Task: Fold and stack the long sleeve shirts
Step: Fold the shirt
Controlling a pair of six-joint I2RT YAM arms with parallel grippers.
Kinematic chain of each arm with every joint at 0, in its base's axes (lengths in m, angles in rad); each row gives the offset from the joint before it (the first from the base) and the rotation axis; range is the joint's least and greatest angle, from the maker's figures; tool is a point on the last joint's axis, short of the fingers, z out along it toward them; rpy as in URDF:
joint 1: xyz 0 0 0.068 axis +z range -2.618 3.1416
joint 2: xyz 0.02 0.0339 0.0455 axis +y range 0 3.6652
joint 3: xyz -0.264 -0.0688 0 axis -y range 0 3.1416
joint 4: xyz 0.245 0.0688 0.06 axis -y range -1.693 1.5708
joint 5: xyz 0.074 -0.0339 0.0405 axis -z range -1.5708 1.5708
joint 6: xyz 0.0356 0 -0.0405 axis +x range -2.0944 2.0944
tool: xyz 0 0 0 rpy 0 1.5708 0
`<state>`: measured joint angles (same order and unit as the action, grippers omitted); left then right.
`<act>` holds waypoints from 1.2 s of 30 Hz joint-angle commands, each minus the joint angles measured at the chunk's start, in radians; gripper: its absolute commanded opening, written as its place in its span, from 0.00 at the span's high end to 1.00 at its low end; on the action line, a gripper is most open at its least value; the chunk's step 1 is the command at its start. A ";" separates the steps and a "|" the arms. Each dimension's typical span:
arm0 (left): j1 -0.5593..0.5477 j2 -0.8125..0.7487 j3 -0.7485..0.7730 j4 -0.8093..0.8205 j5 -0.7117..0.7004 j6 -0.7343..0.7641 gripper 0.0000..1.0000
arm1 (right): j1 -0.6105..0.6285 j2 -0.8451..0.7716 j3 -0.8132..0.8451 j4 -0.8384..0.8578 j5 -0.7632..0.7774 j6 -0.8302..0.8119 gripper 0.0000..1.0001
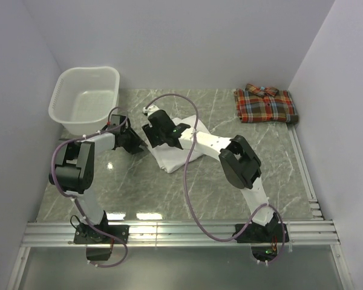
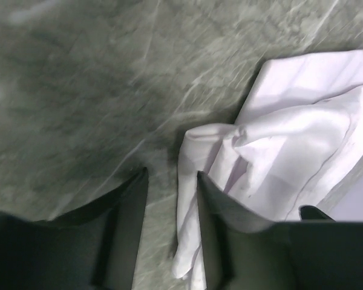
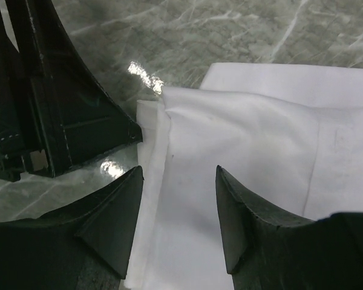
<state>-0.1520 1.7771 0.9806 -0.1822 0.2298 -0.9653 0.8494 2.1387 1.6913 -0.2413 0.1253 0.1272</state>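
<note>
The plain white shirt [image 1: 173, 155] lies partly folded in a rumpled pile at the table's middle. It also shows in the left wrist view [image 2: 302, 127] and in the right wrist view [image 3: 248, 157]. The red-orange plaid shirt [image 1: 265, 104] lies folded at the back right. My left gripper [image 1: 140, 144] is open at the white shirt's left edge, low over the table. A loose strip of white cloth lies between its fingers [image 2: 170, 175], unpinched. My right gripper [image 1: 154, 138] is open just above the white shirt's folded edge [image 3: 178, 172], close to the left gripper [image 3: 48, 109].
A white plastic laundry basket [image 1: 85, 99] stands at the back left, close behind the left arm. The table is grey-green marble [image 1: 145, 193] with walls on three sides and a metal rail [image 1: 181, 232] along the near edge. A purple cable [image 1: 190, 181] loops over the right arm.
</note>
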 commanded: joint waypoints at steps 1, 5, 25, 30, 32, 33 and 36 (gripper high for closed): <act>0.002 0.036 0.010 0.055 0.003 -0.004 0.61 | 0.013 0.032 0.085 -0.024 0.024 -0.023 0.41; 0.002 0.064 -0.003 0.082 0.002 -0.018 0.65 | 0.020 0.076 0.114 -0.042 0.036 -0.026 0.41; 0.002 0.150 -0.043 0.136 -0.009 -0.023 0.99 | 0.046 0.152 0.094 -0.029 0.128 -0.018 0.64; 0.002 0.159 -0.034 0.135 -0.009 -0.023 0.99 | 0.046 0.135 0.070 -0.020 0.129 -0.027 0.93; 0.002 0.160 -0.036 0.135 -0.009 -0.024 1.00 | 0.046 0.129 0.064 -0.016 0.125 -0.032 1.00; 0.002 0.160 -0.039 0.135 -0.010 -0.024 1.00 | 0.046 0.127 0.061 -0.013 0.119 -0.034 1.00; 0.002 0.162 -0.036 0.130 -0.015 -0.021 1.00 | 0.046 0.112 0.045 -0.006 0.097 -0.043 1.00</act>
<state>-0.1509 1.8751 0.9703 0.0444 0.3008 -1.0161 0.8879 2.3005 1.7584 -0.2684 0.2276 0.1009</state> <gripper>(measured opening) 0.014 0.009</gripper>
